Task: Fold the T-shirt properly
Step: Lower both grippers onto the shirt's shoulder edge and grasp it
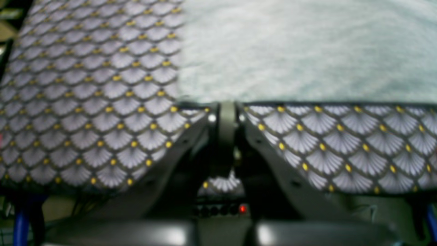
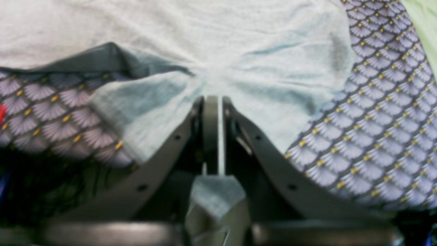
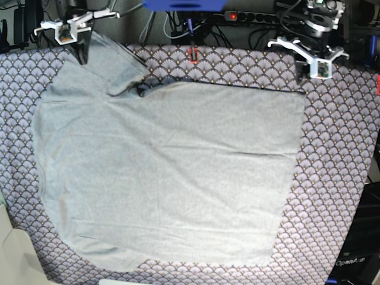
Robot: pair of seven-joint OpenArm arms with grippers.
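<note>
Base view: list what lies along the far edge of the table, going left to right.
right gripper, shut on a bunched corner of the T-shirt → the shirt's darker collar edge → red object on the patterned cloth → left gripper, shut at the shirt's far corner.

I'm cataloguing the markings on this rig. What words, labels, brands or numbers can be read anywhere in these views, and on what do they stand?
"OpenArm": faint light lettering on the dark base part at the lower right corner of the base view; the last letters are unclear.
T-shirt: no print or label visible.
Patterned cloth: scallop pattern only, no text.
Both wrist views: blurred, no text to read.
</note>
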